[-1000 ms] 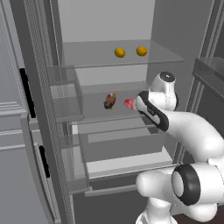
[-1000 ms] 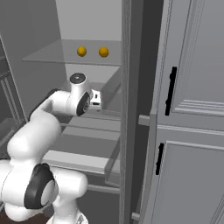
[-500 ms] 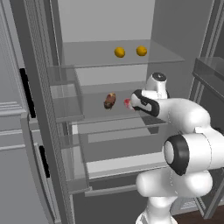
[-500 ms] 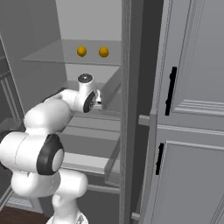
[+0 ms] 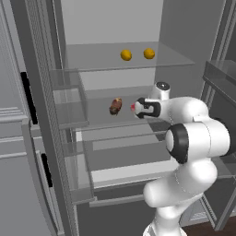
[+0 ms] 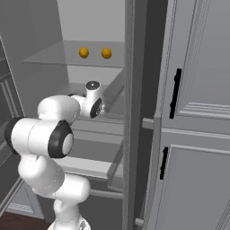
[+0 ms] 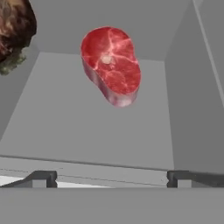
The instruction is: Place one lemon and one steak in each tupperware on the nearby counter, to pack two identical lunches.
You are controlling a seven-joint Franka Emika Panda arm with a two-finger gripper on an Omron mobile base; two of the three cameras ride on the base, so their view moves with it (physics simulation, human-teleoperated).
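Note:
A raw red steak [image 7: 111, 63] lies on the fridge's middle shelf [image 7: 87, 131], a short way ahead of my gripper [image 7: 111, 179], whose fingertips [image 7: 41, 178] stand wide open with nothing between them. From the left base view the steak [image 5: 133, 107] peeks out just left of my hand [image 5: 146, 109]. A brown mottled piece of meat [image 5: 116, 105] lies to the left on the same shelf, and reaches into the hand view's top left corner [image 7: 15, 26]. Two lemons [image 5: 126, 55] [image 5: 149, 53] sit on the shelf above. The tupperware and the counter are out of view.
The fridge's side wall [image 7: 197, 87] stands close to the right of the steak. A lower shelf [image 5: 124, 159] juts out under my arm. Clear door bins [image 5: 69, 97] hang at the left. Grey cabinet doors with black handles [image 6: 176, 92] stand to the right of the fridge.
My arm has reached forward, with its elbow swung up in front of the cameras, and the hand has edged deeper along the middle shelf toward the steak. The gripper has stayed open.

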